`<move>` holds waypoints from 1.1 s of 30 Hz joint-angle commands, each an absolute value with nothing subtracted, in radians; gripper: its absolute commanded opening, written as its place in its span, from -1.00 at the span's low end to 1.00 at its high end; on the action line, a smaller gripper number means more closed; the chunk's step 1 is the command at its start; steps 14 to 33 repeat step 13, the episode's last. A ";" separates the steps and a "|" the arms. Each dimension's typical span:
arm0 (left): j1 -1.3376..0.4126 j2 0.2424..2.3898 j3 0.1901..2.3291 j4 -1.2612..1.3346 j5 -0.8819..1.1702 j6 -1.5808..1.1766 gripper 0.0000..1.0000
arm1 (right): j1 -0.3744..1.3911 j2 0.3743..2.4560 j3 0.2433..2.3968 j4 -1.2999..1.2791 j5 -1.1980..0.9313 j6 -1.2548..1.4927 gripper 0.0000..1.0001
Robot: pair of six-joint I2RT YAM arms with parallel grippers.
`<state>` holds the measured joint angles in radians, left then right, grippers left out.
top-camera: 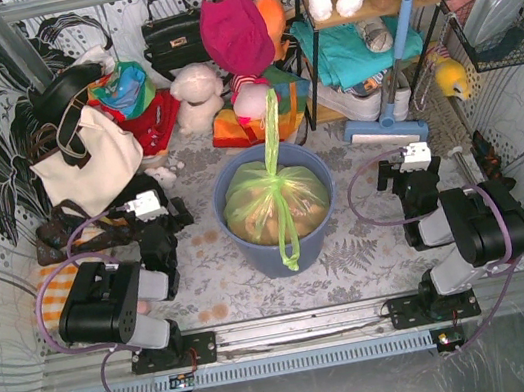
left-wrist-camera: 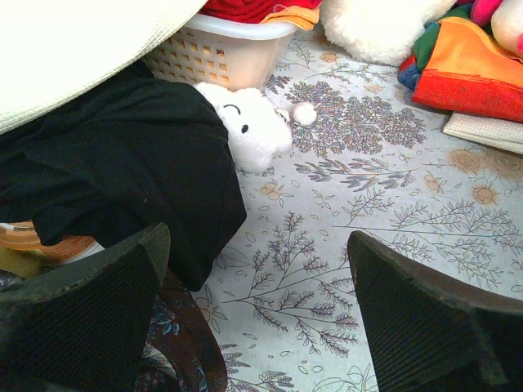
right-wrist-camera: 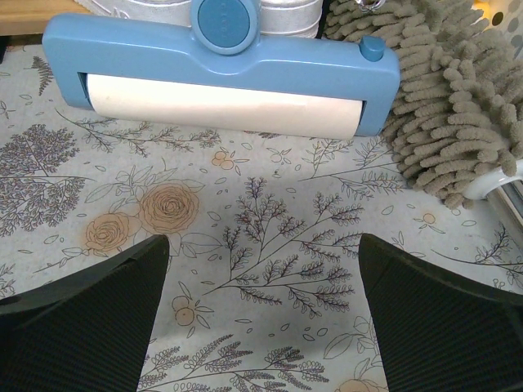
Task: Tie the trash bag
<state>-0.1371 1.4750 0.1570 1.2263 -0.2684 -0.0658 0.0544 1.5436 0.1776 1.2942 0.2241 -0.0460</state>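
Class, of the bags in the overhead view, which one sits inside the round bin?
The translucent light-green trash bag, inside the blue-grey bin. The cream tote bag sits outside it at the left; the black handbag stands at the back.

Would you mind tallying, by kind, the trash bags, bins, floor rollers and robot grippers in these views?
trash bag: 1
blue-grey bin: 1
blue roller: 1
grippers: 2, the left gripper and the right gripper
Total: 5
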 commanded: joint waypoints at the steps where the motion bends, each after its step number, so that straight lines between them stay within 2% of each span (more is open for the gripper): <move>1: -0.132 1.468 0.177 1.284 -0.263 -0.061 0.96 | 0.048 1.543 0.186 1.331 0.225 -0.044 0.93; 33: -0.092 1.468 0.208 1.220 -0.202 -0.083 0.96 | 0.048 1.543 0.185 1.329 0.225 -0.043 0.93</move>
